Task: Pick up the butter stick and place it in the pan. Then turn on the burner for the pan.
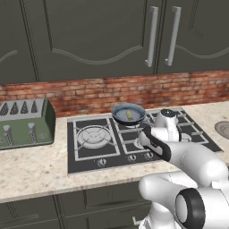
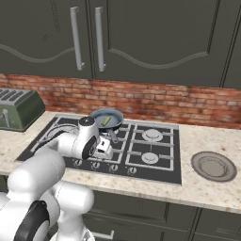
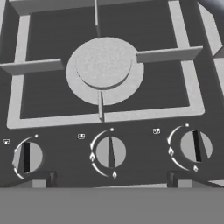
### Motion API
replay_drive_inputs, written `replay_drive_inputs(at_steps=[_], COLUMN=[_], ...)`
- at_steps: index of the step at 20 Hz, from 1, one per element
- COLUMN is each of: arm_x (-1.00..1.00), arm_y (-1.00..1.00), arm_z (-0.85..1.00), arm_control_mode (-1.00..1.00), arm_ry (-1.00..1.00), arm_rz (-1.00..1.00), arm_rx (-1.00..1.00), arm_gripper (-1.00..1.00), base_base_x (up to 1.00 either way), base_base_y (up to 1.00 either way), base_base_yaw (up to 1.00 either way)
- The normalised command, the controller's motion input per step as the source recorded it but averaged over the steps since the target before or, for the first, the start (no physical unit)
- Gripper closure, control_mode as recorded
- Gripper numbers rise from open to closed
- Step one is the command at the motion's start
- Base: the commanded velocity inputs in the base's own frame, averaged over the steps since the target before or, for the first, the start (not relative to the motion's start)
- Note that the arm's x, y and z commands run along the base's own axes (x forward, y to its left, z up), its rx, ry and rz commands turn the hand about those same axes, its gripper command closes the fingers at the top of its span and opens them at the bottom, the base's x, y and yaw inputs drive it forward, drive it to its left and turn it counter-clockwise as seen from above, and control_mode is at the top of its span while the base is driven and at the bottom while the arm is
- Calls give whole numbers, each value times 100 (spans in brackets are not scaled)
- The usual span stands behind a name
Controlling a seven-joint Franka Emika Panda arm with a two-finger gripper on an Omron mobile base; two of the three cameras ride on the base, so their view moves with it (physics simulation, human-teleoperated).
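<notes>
butter stick (image 1: 129, 115) lies in pan (image 1: 128, 113) | gripper (image 3: 112, 181) open, empty, above middle knob (image 3: 110, 152) | burner cap (image 3: 104, 70) at 12 o'clock

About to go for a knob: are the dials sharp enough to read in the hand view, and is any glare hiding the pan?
Hand view: three knobs sharp, evenly lit, pointers readable. Left base view: pan with butter stick clear, no glare, arm covers some dials.

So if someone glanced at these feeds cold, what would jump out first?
Probably the white arm stretched low over the stove, its open gripper hanging above the front row of knobs. Next, the pan on a rear burner by the brick wall, with the butter stick already lying in it. Then the green toaster left of the stove.
</notes>
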Motion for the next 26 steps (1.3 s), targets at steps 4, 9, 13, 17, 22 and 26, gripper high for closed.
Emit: replay_drive_inputs(at_steps=[4, 9, 13, 17, 22, 26], arm_x=[-4, 0, -3, -8, -4, 0], arm_y=[0, 0, 0, 0, 0, 0], arm_z=[-15, -12, -11, -11, -15, -17], arm_control_mode=[-100, -100, -100, -100, -100, -100], arm_ry=[0, 0, 0, 0, 1, 2], arm_rz=[0, 0, 0, 0, 0, 0], arm_rx=[0, 0, 0, 0, 0, 0], arm_gripper=[-100, -100, -100, -100, -100, -100], base_base_x=[0, 0, 0, 0, 0, 0], base_base_y=[0, 0, 0, 0, 0, 0], base_base_yaw=[0, 0, 0, 0, 0, 0])
